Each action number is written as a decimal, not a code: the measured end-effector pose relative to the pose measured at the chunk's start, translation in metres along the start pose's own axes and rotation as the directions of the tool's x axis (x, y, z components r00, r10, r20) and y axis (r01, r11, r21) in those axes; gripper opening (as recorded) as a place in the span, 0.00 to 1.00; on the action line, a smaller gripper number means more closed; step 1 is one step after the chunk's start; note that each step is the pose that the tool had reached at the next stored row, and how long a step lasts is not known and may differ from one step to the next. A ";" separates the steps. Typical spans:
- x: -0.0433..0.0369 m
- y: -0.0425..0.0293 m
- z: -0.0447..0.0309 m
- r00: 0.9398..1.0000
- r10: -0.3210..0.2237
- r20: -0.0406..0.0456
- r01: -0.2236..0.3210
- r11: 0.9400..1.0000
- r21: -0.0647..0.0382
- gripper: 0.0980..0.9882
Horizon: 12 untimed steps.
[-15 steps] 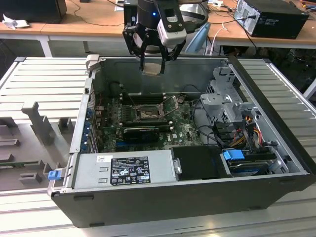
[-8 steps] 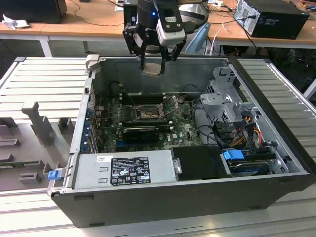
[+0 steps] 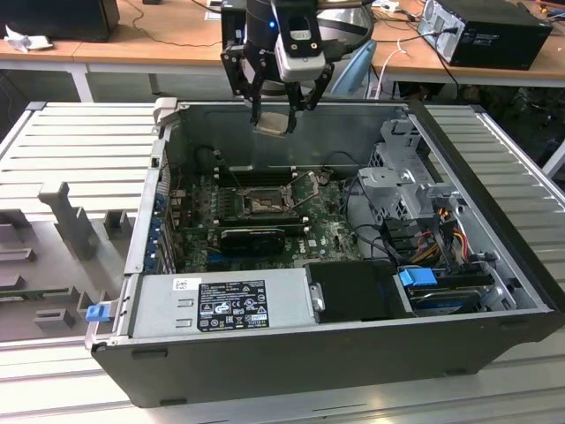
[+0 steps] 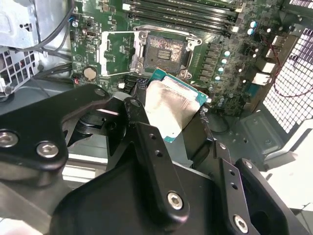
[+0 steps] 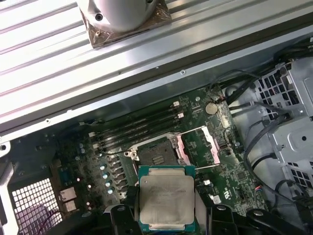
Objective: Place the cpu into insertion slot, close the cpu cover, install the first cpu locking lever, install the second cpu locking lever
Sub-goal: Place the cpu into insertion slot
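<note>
The pincer [image 3: 275, 117] is seen in the exterior view above the far part of an open computer case [image 3: 353, 353], which is set on a ribbed grey bench [image 3: 79, 141]. Its fingers are closed on the cpu [image 3: 272, 124], which is gripped at two opposite edges and held roughly flat, pale metallic face up in the first wrist view [image 5: 166, 198]. The cpu is held well above the motherboard and touches nothing else. The insertion slot [image 3: 263, 205] lies below it on the green board, uncovered, with its grey-gold centre exposed in both wrist views [image 5: 157, 154] [image 4: 165, 51]. The cpu cover [image 5: 198, 147] is swung open and stands just beside the slot, on the exterior view's right. A long black card [image 3: 252, 237] is seated on the near side of the slot.
</note>
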<state>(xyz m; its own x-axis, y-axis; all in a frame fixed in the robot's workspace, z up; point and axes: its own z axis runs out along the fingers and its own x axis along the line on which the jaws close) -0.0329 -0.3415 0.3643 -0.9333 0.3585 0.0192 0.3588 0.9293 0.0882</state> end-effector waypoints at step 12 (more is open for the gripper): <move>0.0000 0.0000 0.0003 0.991 0.136 0.012 -0.136 0.991 -0.003 0.50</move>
<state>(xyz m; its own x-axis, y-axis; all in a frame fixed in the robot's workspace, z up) -0.0329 -0.3415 0.3640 -0.8757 0.4824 0.0190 0.4821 0.8717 0.0877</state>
